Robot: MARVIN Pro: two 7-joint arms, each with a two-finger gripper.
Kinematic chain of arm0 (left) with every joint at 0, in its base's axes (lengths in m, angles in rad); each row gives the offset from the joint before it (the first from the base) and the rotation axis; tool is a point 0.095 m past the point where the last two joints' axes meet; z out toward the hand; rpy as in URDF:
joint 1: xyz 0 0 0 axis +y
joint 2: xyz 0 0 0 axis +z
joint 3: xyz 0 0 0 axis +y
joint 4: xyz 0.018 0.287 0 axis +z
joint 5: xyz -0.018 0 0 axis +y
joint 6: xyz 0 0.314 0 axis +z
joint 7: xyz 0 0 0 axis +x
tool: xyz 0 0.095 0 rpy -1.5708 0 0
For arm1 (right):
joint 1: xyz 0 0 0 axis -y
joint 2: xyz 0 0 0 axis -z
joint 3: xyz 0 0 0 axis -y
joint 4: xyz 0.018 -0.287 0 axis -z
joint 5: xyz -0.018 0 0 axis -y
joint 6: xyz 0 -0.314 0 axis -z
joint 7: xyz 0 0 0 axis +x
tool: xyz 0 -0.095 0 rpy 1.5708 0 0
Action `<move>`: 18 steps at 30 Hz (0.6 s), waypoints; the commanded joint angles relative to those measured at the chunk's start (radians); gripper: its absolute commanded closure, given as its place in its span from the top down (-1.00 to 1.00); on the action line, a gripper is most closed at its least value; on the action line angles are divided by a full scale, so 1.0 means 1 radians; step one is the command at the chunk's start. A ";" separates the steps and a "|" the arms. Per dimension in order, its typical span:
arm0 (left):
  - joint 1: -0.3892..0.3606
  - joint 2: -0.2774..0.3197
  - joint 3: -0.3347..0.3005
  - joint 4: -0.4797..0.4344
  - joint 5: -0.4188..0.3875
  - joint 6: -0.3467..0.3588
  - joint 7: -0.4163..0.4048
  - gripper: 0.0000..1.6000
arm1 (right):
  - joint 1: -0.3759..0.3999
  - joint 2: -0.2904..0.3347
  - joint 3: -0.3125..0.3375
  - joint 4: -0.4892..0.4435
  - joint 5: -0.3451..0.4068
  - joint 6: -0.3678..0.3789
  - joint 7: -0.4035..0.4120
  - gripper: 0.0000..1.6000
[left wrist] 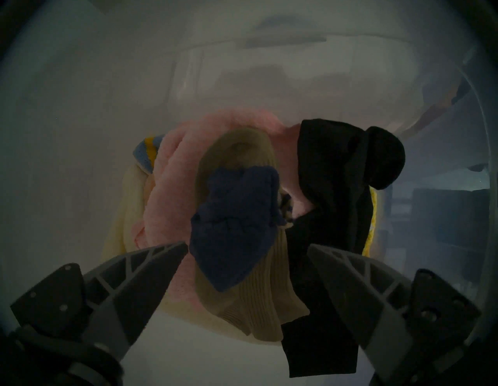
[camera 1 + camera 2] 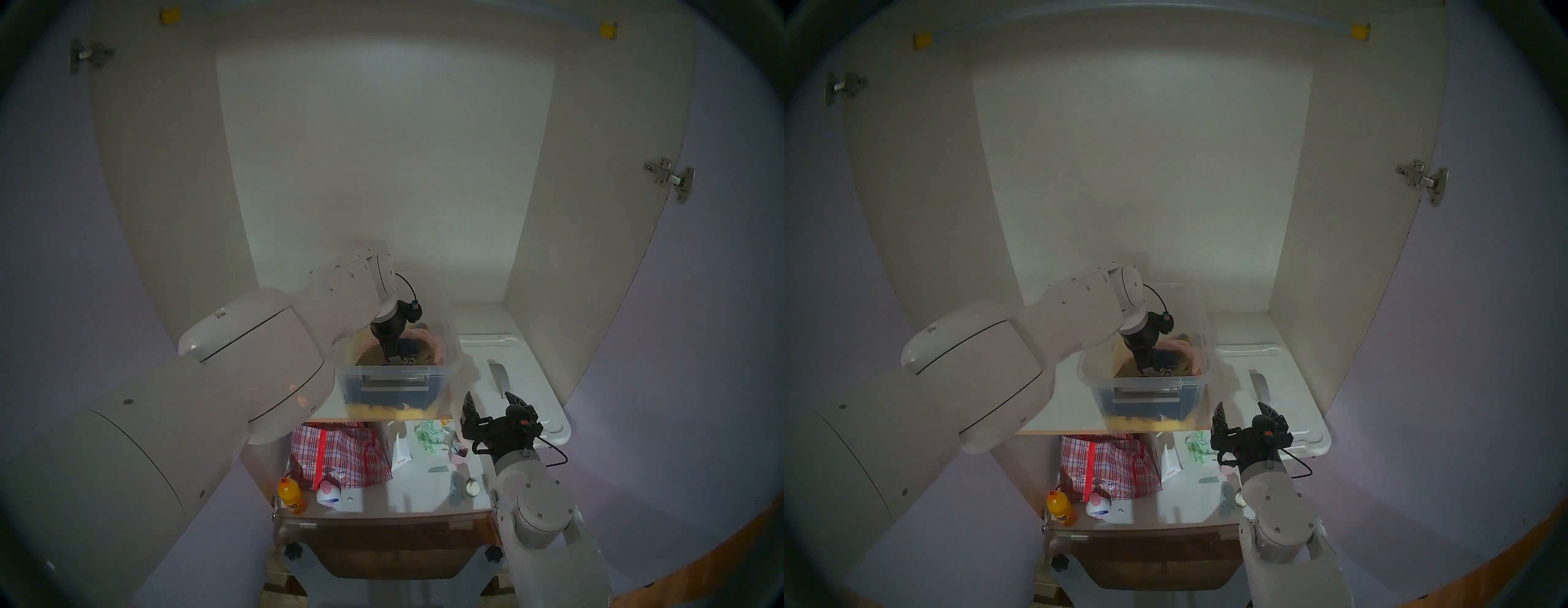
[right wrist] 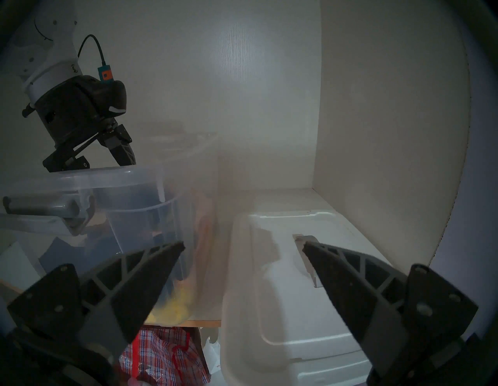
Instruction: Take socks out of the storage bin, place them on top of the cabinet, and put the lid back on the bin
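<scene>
The clear storage bin (image 2: 441, 382) stands open on the white cabinet shelf (image 2: 1064, 403). My left gripper (image 1: 248, 245) is open and reaches down inside the bin (image 2: 1144, 390). In the left wrist view the navy socks (image 1: 234, 223) lie just beyond its fingertips, on top of an olive-brown garment (image 1: 256, 296). The socks also show in the head view (image 2: 1164, 356). The white lid (image 2: 522, 382) lies flat on the shelf to the right of the bin. My right gripper (image 2: 488, 397) is open and empty over the lid's near end (image 3: 283, 296).
A pink garment (image 1: 172, 194) and a black garment (image 1: 336, 175) also lie in the bin. The cabinet's right wall (image 2: 551, 212) stands close beside the lid. On the lower shelf are a red checked bag (image 2: 339, 454), an orange bottle (image 2: 292, 494) and small items.
</scene>
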 commanded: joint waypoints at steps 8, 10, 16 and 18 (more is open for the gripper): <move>0.018 -0.027 0.026 -0.010 0.031 -0.047 0.137 0.10 | 0.010 0.000 0.000 -0.023 0.000 -0.006 0.000 1.00; 0.026 -0.028 0.025 -0.005 0.029 -0.044 0.156 -0.57 | 0.010 0.000 0.000 -0.023 0.000 -0.006 0.000 1.00; 0.034 -0.010 0.033 0.002 0.029 -0.059 0.228 -1.00 | 0.010 0.000 0.000 -0.024 0.000 -0.006 0.000 1.00; 0.024 -0.002 0.028 0.003 0.028 -0.057 0.270 -1.00 | 0.010 0.000 0.000 -0.024 0.000 -0.006 0.000 1.00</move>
